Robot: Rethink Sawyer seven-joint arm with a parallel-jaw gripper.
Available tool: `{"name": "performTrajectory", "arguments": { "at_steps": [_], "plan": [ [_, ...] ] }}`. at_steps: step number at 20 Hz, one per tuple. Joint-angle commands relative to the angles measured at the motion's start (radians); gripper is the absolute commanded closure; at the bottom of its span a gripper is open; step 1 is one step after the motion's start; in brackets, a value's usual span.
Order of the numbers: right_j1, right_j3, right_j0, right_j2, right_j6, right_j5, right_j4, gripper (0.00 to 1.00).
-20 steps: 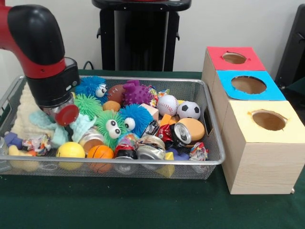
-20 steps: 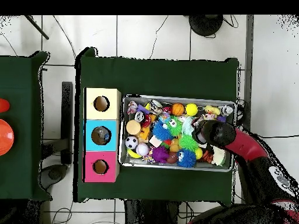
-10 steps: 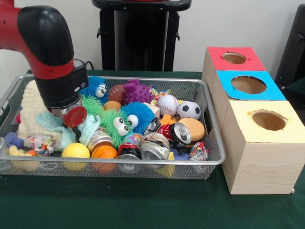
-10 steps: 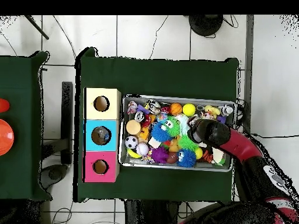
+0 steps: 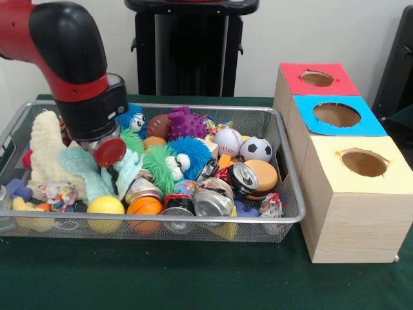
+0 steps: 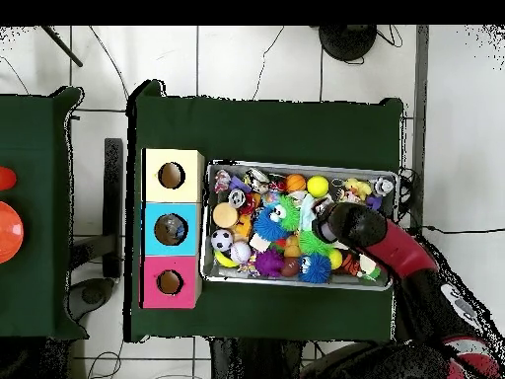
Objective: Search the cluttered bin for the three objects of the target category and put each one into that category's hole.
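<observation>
1. Arm reaches down into the wire bin [image 5: 287, 216] at its end farthest from the boxes; wrist bent over, gripper [image 5: 111, 169] sunk among soft toys; can't tell if it's spread or pinched.
2. Bin packed: mint plush [image 5: 87, 171] & cream plush [image 5: 45, 152] right by gripper; yellow ball [image 5: 105, 205], basketball [image 5: 144, 206] at front wall; cans [image 5: 211, 201] mid-bin; baseball [image 5: 226, 141], soccer ball [image 5: 255, 148] toward boxes.
3. Beside bin: red box [image 5: 319, 79], blue box [image 5: 337, 115], yellow box [image 5: 361, 163]; each w/ a top hole.
</observation>
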State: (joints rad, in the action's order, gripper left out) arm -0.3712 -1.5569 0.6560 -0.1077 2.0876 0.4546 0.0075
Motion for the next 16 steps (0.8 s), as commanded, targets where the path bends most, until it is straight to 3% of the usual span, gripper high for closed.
{"name": "performTrajectory", "arguments": {
  "at_steps": [1, 7, 12, 16],
  "plan": [
    [0.013, -0.233, -0.173, 0.005, 0.298, 0.190, 0.124, 0.00],
    [0.001, -0.268, -0.229, 0.064, 0.271, 0.198, 0.177, 0.00],
    [0.002, -0.348, -0.209, 0.020, 0.231, 0.151, 0.248, 0.00],
    [0.021, -0.358, -0.212, 0.023, 0.197, 0.142, 0.269, 0.00]
  ]
}}
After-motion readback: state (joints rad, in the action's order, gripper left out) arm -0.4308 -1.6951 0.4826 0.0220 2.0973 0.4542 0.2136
